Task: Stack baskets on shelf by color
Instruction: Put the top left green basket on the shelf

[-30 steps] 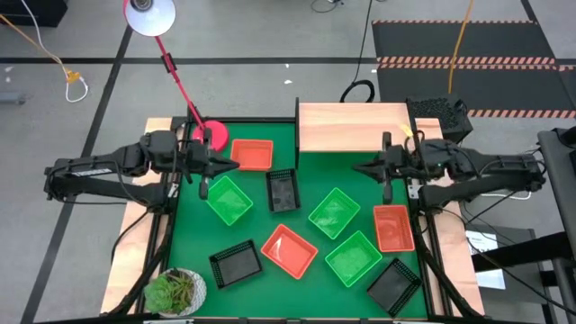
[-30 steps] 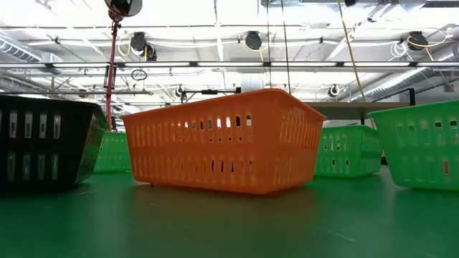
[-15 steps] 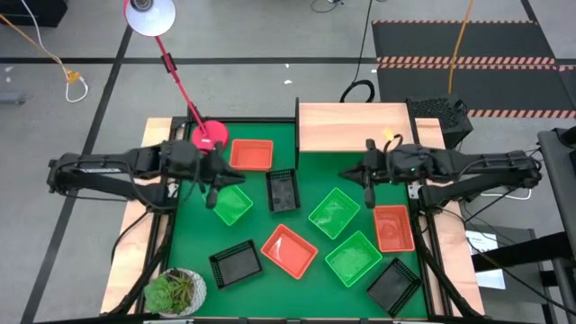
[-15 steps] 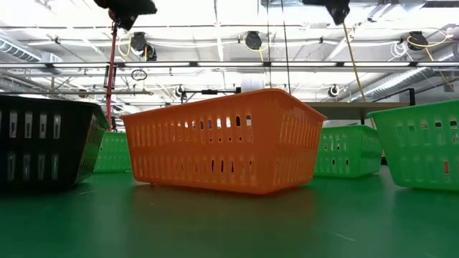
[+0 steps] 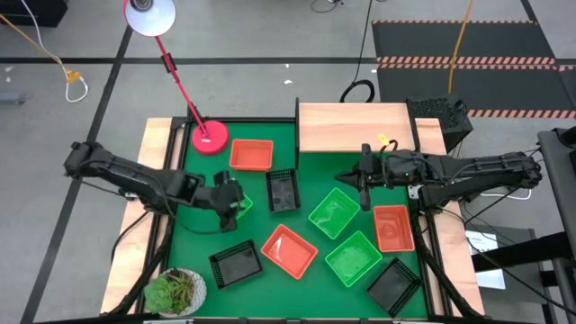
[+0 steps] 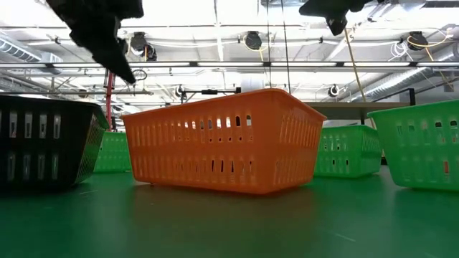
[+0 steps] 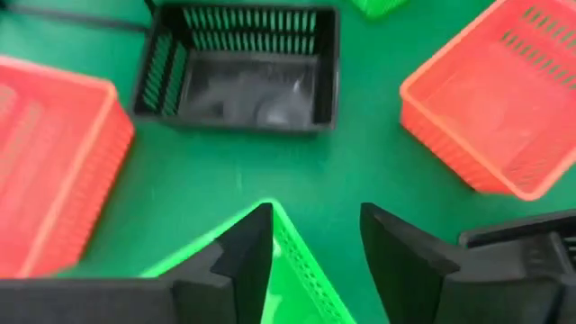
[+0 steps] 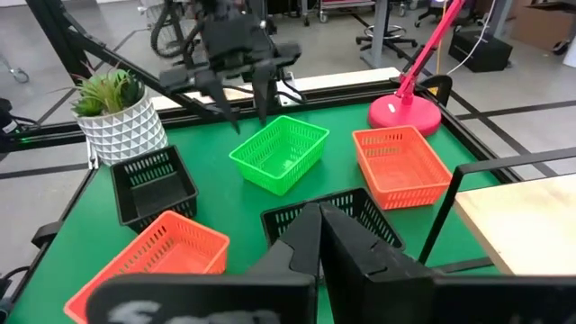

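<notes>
My left gripper (image 5: 232, 202) hangs open, pointing down, above the left green basket (image 5: 241, 209). In the left wrist view the gripper (image 7: 315, 247) has the basket's rim corner (image 7: 292, 247) below the gap between its fingers. The right wrist view shows it (image 8: 245, 110) clear above that basket (image 8: 279, 153). My right gripper (image 5: 363, 200) is shut and empty, above the table beside another green basket (image 5: 335, 213). The wooden shelf (image 5: 353, 128) stands bare at the far edge. Orange baskets (image 5: 251, 154) (image 5: 289, 250) (image 5: 392, 227), black baskets (image 5: 283, 190) (image 5: 236, 264) (image 5: 393, 285) and a third green one (image 5: 353, 258) sit on the green table.
A red lamp base (image 5: 209, 138) stands at the far left corner, its stem leaning out over the floor. A potted plant (image 5: 175, 291) sits at the near left corner. Bare green table (image 5: 193, 234) lies near the left edge.
My left gripper has moved toward the table's near edge and right, coming down over the left green basket, and has opened. My right gripper, still shut, has moved toward the table's left, away from the right edge.
</notes>
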`<state>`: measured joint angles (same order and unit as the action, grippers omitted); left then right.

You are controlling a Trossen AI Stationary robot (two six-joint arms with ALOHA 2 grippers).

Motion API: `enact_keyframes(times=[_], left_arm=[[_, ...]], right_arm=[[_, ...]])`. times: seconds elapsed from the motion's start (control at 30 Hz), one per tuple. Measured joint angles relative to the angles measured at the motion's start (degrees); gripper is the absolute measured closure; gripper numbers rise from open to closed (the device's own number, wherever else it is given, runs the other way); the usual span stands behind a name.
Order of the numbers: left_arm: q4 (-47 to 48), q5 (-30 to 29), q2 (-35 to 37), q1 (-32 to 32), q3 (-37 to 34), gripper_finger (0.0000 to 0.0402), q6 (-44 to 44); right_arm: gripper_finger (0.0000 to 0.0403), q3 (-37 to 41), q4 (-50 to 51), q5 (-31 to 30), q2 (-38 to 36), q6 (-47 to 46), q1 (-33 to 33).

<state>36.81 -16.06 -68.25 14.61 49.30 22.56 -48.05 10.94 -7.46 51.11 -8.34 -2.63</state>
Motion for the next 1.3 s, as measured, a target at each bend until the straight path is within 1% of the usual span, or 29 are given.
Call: enact_keyframes(times=[0.13, 0.3, 0.43, 0.6, 0.73, 0.87, 1.0, 1.1, 1.17, 1.23, 1.3], left_arm=[[2.29, -2.06, -4.44, 2.36, 0.0, 0.0198, 5.29], [4.43, -2.06, -8.91, 4.26, 0.0, 0.0169, 9.96], [3.5, -2.07, -11.22, 5.37, 0.0, 0.0162, 11.98], [3.51, -2.09, -13.58, 5.44, 0.0, 0.0164, 14.16], [3.66, -2.1, -15.69, 5.45, 0.02, 0.0189, 14.98], [3.64, -2.38, -17.19, 5.33, 0.02, 0.0234, 16.37], [3.79, -2.43, -17.7, 5.33, 0.02, 0.0297, 17.11], [4.12, -1.91, -17.47, 5.26, 0.02, 0.0352, 18.45], [5.93, -1.21, -16.82, 5.25, 0.69, 0.0384, 18.49], [9.53, -0.58, -16.16, 5.23, 2.72, 0.0387, 18.61], [15.56, -0.02, -16.0, 5.25, 6.33, 0.0381, 18.52]], right_arm=[[0.0401, 0.0, 0.46, 0.0, 0.0, 0.0, 0.0], [0.0401, 0.0, 0.82, 0.0, 0.0, 0.28, 0.0], [0.0401, 0.0, 1.07, 0.02, 0.0, 0.44, 0.0], [0.0401, 0.0, 1.1, 0.02, 0.0, 0.46, 0.0], [0.0401, 0.0, 1.14, 0.03, 0.0, 0.46, -0.07], [0.0401, 0.0, 1.16, 0.07, 0.0, 0.46, -0.09], [0.0401, 0.0, 1.14, 0.07, 0.0, 0.48, -0.09], [0.0401, 0.0, 1.11, 0.07, 0.0, 0.48, -0.09], [0.0401, 0.0, 1.11, 0.08, 0.0, 0.48, -0.09], [0.0401, 0.0, 1.11, 0.08, 0.0, 0.48, -0.09], [0.0401, 0.0, 1.11, 0.07, 0.0, 0.48, -0.09]])
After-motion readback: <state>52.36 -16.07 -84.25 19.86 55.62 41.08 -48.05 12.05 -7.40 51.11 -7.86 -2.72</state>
